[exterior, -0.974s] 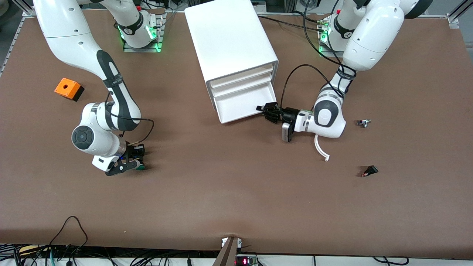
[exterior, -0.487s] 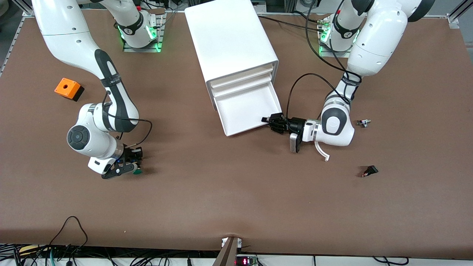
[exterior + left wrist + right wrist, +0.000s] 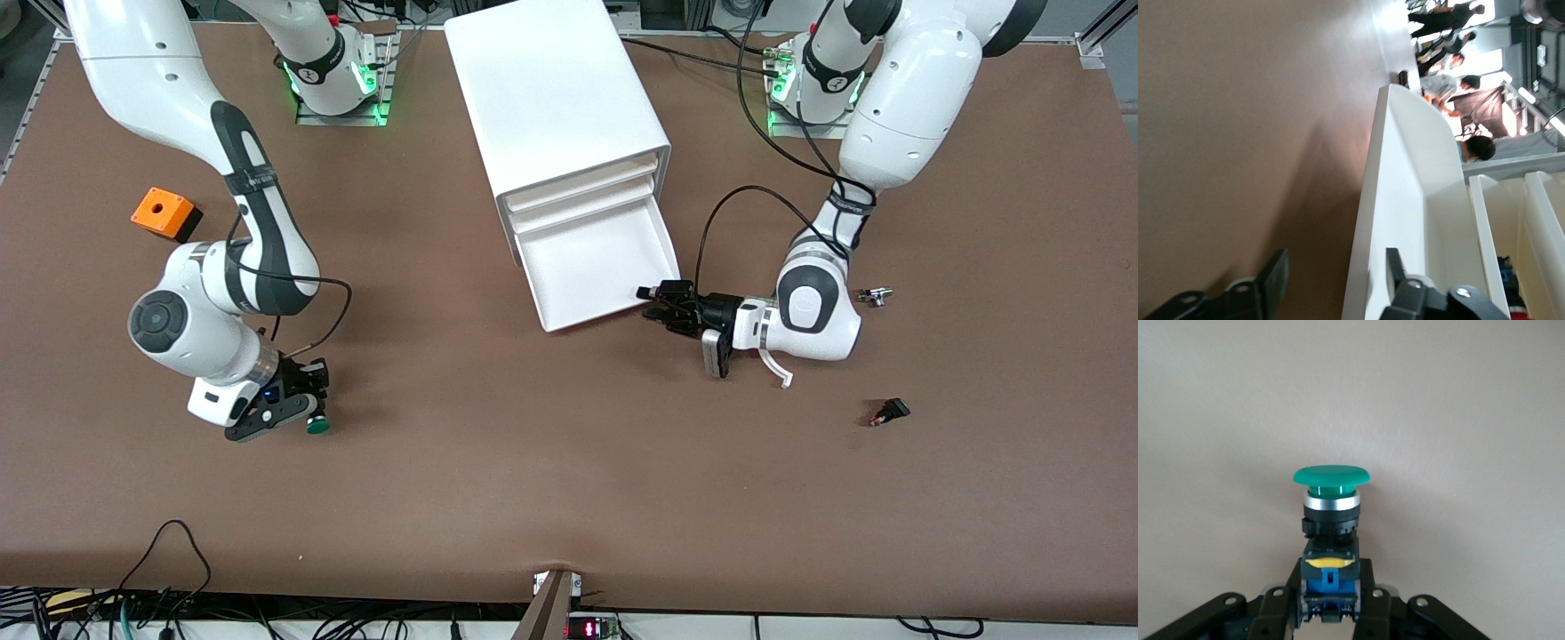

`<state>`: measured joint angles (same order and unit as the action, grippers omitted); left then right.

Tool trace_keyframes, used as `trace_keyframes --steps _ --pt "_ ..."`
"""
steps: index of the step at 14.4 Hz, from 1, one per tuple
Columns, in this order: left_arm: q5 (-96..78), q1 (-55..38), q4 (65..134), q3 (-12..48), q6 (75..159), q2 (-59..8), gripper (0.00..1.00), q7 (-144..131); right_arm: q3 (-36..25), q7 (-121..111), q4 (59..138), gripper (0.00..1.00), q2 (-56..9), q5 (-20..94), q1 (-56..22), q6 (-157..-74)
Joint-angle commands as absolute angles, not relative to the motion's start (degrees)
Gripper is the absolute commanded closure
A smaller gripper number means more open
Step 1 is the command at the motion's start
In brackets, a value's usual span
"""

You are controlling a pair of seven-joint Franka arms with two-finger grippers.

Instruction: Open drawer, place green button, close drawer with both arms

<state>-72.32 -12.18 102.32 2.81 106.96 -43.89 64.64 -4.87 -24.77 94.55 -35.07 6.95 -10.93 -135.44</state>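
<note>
Right gripper (image 3: 311, 416) pinches the button (image 3: 315, 426) by its blue rear block, green cap pointing out, over bare table toward the right arm's end, at about eight o'clock from the cabinet (image 3: 556, 98). Left gripper (image 3: 658, 300) straddles the front wall of the bottom drawer (image 3: 597, 262) at its corner, fingers spread either side. That drawer looks pulled well out, so opening seems done; dropping the button in and closing it remain.
</note>
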Motion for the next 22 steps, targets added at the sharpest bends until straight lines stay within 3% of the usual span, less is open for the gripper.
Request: trace_keyframes --steps 1,7,16,22 --pt "-63.1 -11.8 102.3 2.5 106.7 -38.2 0.0 55.0 -5.3 -28.6 93.0 0.74 -33.1 6.9 -12.6 -134.3" --pt "-44.4 -10.9 98.0 2.0 103.6 -31.6 0.0 38.4 -5.2 -30.0 84.8 0.78 -33.0 3.5 -17.7 -126.4" --pt "-10.9 -9.3 74.9 1.6 83.3 -30.5 0.0 20.0 -4.4 -36.1 78.5 0.77 -33.0 -0.7 -30.2 -118.7" --pt "3.2 -9.8 73.1 2.1 79.6 -23.7 0.0 13.4 -4.4 -45.4 78.0 0.77 -33.7 -0.9 -36.7 -118.9"
